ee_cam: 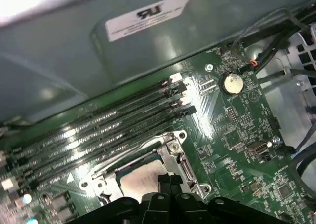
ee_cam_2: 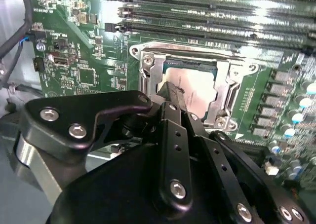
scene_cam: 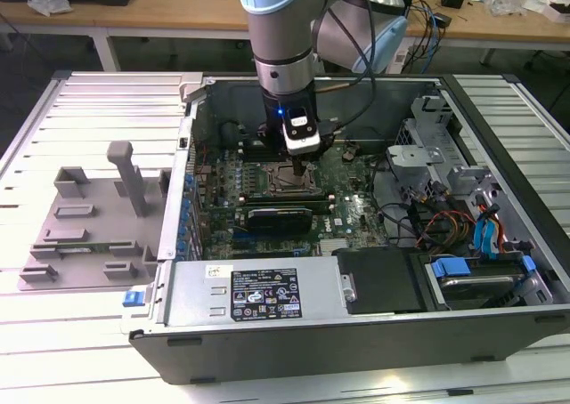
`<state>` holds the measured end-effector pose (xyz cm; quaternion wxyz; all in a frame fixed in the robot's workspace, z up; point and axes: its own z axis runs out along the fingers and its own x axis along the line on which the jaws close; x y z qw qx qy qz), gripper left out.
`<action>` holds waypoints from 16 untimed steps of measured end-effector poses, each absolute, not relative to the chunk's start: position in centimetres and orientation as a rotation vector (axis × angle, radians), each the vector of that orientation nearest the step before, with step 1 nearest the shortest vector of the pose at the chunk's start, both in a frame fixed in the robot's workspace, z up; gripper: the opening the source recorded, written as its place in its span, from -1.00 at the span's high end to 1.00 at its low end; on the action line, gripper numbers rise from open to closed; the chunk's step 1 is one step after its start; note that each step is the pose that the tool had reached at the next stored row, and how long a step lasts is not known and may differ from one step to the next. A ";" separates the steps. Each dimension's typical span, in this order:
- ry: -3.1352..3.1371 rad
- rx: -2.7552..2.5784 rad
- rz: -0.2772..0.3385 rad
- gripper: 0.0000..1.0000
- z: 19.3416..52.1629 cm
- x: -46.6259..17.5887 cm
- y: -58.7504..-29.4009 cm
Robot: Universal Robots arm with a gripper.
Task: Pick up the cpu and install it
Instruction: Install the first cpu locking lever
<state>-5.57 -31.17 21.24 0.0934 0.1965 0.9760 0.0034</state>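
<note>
A table [scene_cam: 80, 351] with a pale top of long ribbed slats carries everything in the exterior view. Two things lie directly on it. An open computer case [scene_cam: 356, 333] takes up the middle and the exterior view's right, lying on its side with the open face turned up and its dark outer wall toward the camera. Just beside it, on the exterior view's left, lies a flat grey plastic fixture [scene_cam: 76, 235] with an upright post and several small raised blocks on its base. Bare slats show around both, with a dark edge strip at the table's right.
</note>
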 end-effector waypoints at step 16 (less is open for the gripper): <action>2.952 0.143 -0.087 0.79 21.4 -5.6 -31.2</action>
